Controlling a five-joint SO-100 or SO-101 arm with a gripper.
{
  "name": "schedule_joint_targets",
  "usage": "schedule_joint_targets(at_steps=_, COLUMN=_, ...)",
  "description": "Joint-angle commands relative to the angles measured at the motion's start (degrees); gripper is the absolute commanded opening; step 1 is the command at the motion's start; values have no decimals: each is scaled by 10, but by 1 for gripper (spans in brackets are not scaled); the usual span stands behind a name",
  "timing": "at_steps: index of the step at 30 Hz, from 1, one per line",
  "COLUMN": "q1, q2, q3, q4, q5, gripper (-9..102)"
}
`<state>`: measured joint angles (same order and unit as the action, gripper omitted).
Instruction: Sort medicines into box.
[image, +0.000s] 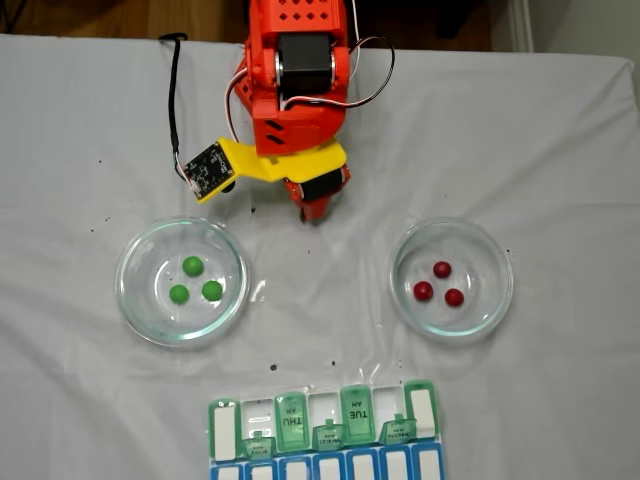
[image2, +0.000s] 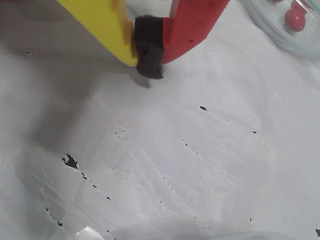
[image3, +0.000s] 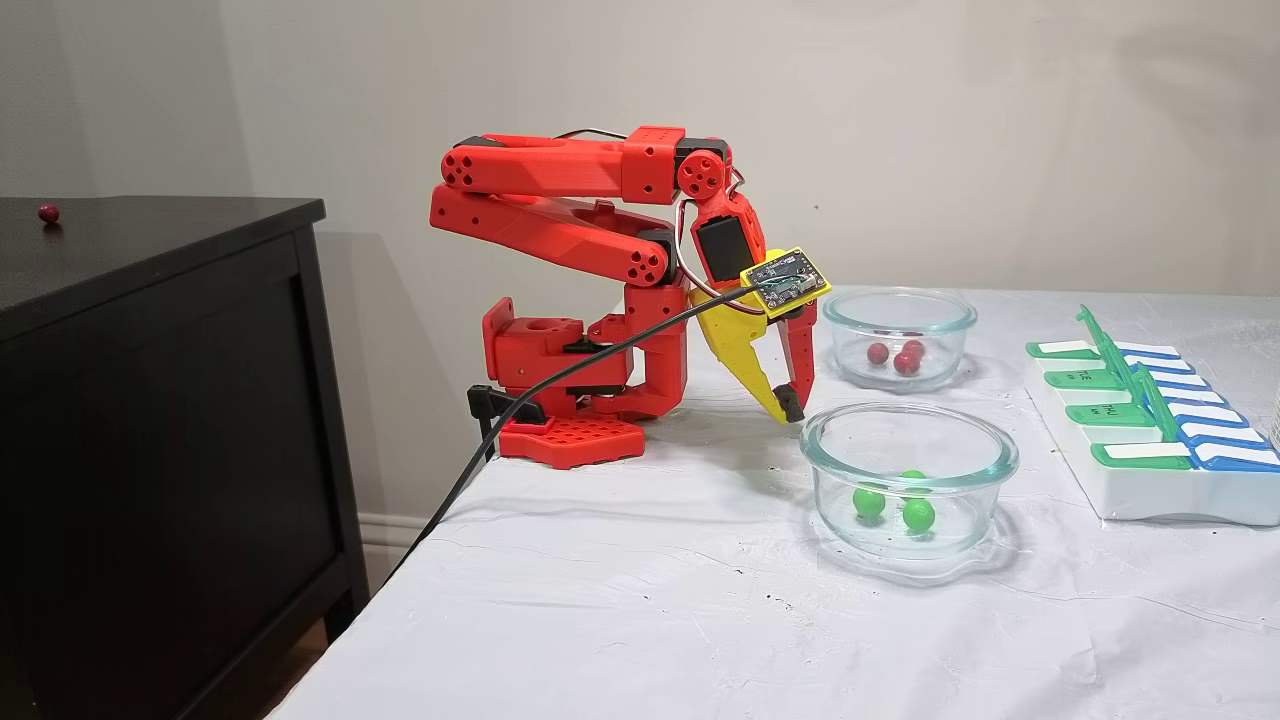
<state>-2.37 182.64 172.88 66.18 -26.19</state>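
— So, how do the fingers (image2: 175, 35) stand?
— Pressed together, yellow one against red one, with a black foam pad (image2: 149, 47) squeezed between their tips and nothing else in the grip. The gripper (image3: 790, 405) points down at the white cloth (image: 320, 310), its tip just above it in the wrist view.
— And the medicines?
— In a fixed view from above, three green balls (image: 194, 281) lie in the glass dish (image: 135, 300) at the left and three dark red balls (image: 439, 284) in the other glass dish (image: 500, 290) at the right. The gripper hangs between the two dishes, a little behind them — near the arm's base.
— Where is the box?
— The pill organiser (image: 325, 430) lies at the bottom edge of that view, in front of both dishes, with several green lids standing open; THU and TUE can be read. From the side, it sits at the far right of the table (image3: 1150, 490). One more red ball (image3: 48, 212) rests on the black cabinet (image3: 160, 400) beside the table.
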Motion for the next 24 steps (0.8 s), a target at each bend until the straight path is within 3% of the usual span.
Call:
schedule_joint_targets(at_steps=1, q1=6, q2=10, q3=-16, q4=-6, q5=54, gripper=0)
schedule_joint_targets(at_steps=15, q1=-73, q2=-32, q3=-221, q4=-77, q5=64, gripper=0)
schedule_joint_targets(at_steps=24, q1=-193, q2=-252, q3=-504, q4=7, q5=56, gripper=0)
